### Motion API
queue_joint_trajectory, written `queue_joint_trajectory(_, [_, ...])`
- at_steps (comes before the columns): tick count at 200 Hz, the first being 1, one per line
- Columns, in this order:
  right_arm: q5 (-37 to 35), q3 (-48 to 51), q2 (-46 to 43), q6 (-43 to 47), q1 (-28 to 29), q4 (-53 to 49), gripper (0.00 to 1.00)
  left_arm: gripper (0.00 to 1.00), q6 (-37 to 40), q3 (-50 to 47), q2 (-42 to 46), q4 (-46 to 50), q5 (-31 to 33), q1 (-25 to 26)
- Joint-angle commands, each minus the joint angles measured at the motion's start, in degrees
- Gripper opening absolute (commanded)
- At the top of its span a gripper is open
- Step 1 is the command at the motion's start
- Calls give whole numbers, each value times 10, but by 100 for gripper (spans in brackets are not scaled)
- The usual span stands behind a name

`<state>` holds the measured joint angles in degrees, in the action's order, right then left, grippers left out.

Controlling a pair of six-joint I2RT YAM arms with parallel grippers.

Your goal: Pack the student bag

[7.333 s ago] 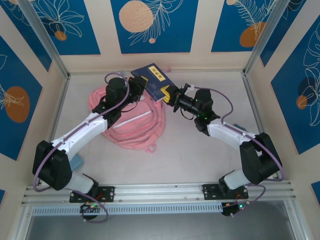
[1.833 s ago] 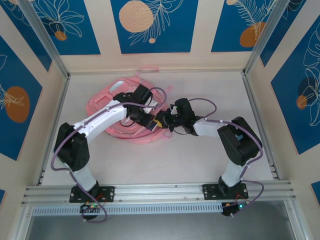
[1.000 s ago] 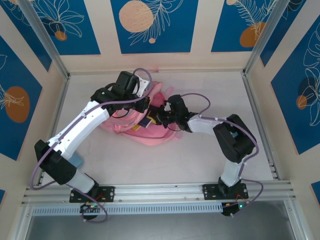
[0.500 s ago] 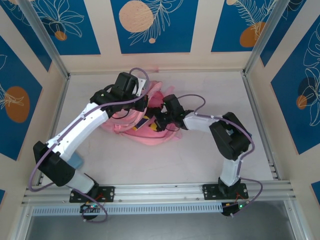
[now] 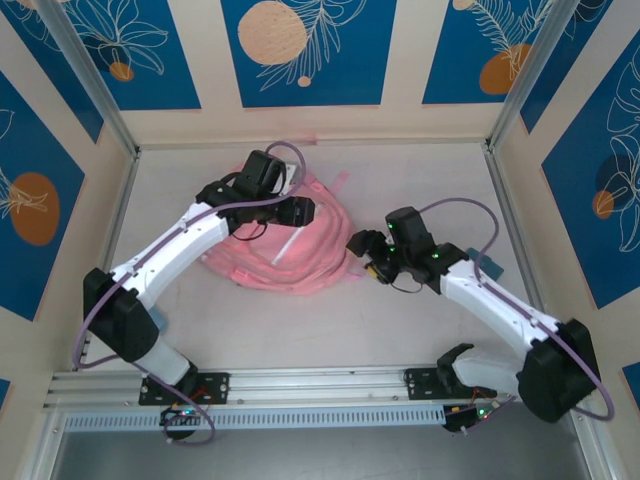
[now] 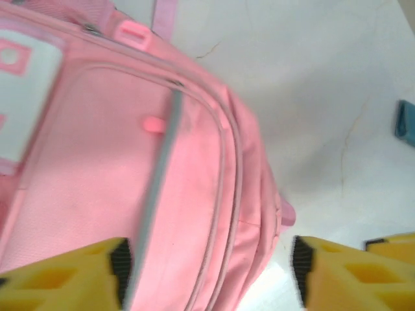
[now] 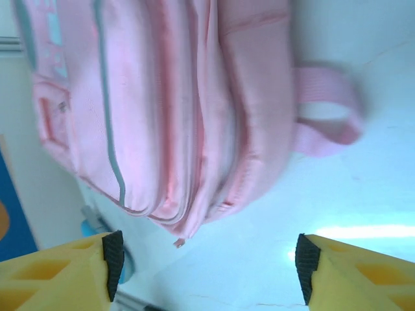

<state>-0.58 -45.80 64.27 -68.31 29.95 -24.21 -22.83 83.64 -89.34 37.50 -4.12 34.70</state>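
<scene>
Reaching in from the near rail, the right arm stretches left across the white table (image 5: 420,330), passing a small teal object (image 5: 491,268) that lies close to its forearm. The right gripper (image 5: 362,246) sits low, just beside the right-hand edge of the student bag (image 5: 300,262). Its yellow fingers (image 7: 58,265) are spread wide with nothing between them. The right wrist view looks past them at the bag's side seams and a pink loop (image 7: 327,110) lying on the tabletop. The bag lies flat, a little left of the table's centre, with a grey strip (image 6: 159,168) running down its front pocket. Farther back, the left gripper (image 5: 300,212) hangs over the bag, its fingers likewise parted and empty.
</scene>
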Motion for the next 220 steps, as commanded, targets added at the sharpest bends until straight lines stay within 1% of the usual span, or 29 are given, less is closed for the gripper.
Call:
queue_joint_trajectory(1, [-49, -7, -41, 65, -9, -88, 76, 77, -39, -33, 38, -5, 37, -10])
queue_joint_trajectory(21, [-22, -31, -37, 118, -11, -92, 76, 80, -77, -88, 76, 8, 62, -27])
queue_joint_trajectory(37, [2, -71, 3, 162, -10, -104, 76, 80, -115, -153, 113, 12, 64, -54])
queue_joint_trajectory(64, [5, -156, 108, 236, -1, -129, 76, 80, -169, -282, 184, -24, 45, -112])
queue_joint_trajectory(82, [-10, -212, 186, 260, 1, -133, 76, 80, -195, -350, 223, -59, 23, -142])
queue_joint_trajectory(101, [-10, -275, 261, 287, -3, -130, 78, 80, -218, -390, 238, -94, 0, -164])
queue_joint_trajectory(122, [38, -358, 357, 327, -11, -123, 78, 80, -238, -409, 228, -128, 4, -175])
queue_joint_trajectory(138, [54, -429, 431, 349, -14, -137, 70, 80, -251, -413, 212, -145, 31, -178])
queue_joint_trajectory(155, [45, -492, 492, 353, -15, -162, 61, 79, -248, -412, 185, -182, 26, -178])
queue_joint_trajectory(170, [46, -519, 525, 345, -18, -170, 54, 77, -240, -402, 159, -211, 17, -178])
queue_joint_trajectory(193, [11, -525, 548, 320, -23, -186, 48, 74, -219, -381, 118, -238, 7, -179])
queue_joint_trajectory(220, [-17, -471, 535, 282, -27, -178, 41, 68, -188, -360, 71, -276, -32, -178])
